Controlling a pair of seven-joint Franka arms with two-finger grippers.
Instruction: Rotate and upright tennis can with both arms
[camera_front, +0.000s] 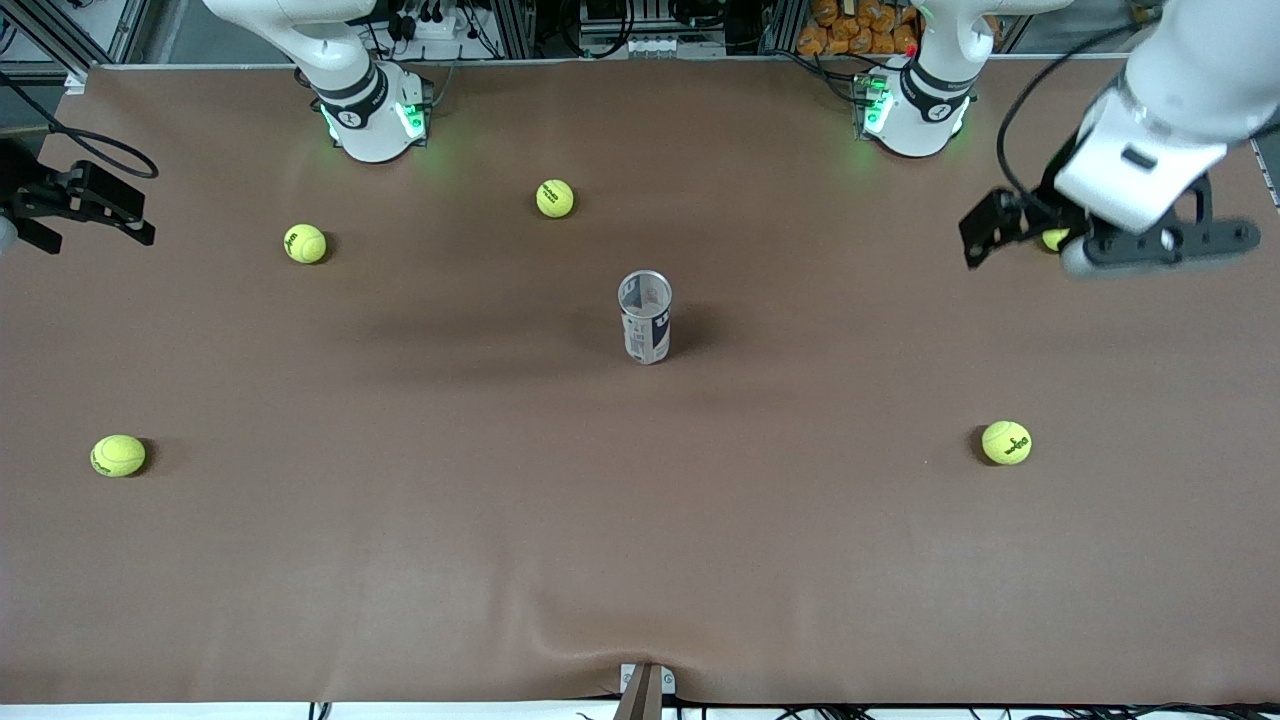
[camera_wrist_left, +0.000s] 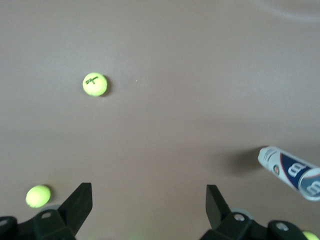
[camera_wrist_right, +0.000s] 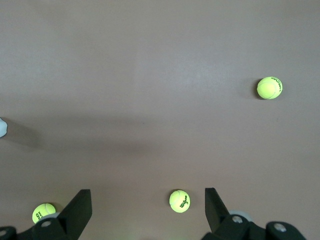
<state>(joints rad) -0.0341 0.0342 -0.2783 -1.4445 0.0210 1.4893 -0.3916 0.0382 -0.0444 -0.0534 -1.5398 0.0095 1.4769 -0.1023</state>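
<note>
The tennis can (camera_front: 646, 318) stands upright at the middle of the table (camera_front: 640, 520), a slim cylinder with a white and dark blue printed label and a silver metal rim around its open top. A soft shadow spreads from it across the matte brown covering, which lies smooth apart from a small pucker at the edge nearest the front camera.

Taking the front view from its left edge across: the right gripper (camera_front: 85, 205), black and angular, hangs over the table's edge at the right arm's end, and the right wrist view shows its fingers (camera_wrist_right: 80, 207) spread wide apart with nothing between them. A fuzzy yellow-green tennis ball (camera_front: 118, 455) lies nearer the front camera at that end, and a second ball (camera_front: 305, 243) sits farther back. The right arm's glossy white base (camera_front: 370, 115), banded in grey-black and glowing green, stands at the table's rim, with a third ball (camera_front: 555, 198) near it. Past the can stands the left arm's base (camera_front: 915, 110), the same shape and finish. Another ball (camera_front: 1006, 442), stamped with dark lettering, lies nearer the front camera toward the left arm's end. The left gripper (camera_front: 1110, 240) hangs above that end of the table over a partly hidden ball (camera_front: 1054, 239); its black fingers (camera_wrist_left: 75, 205) are wide apart and empty, and the can (camera_wrist_left: 292, 172) appears at the edge of its wrist view.
</note>
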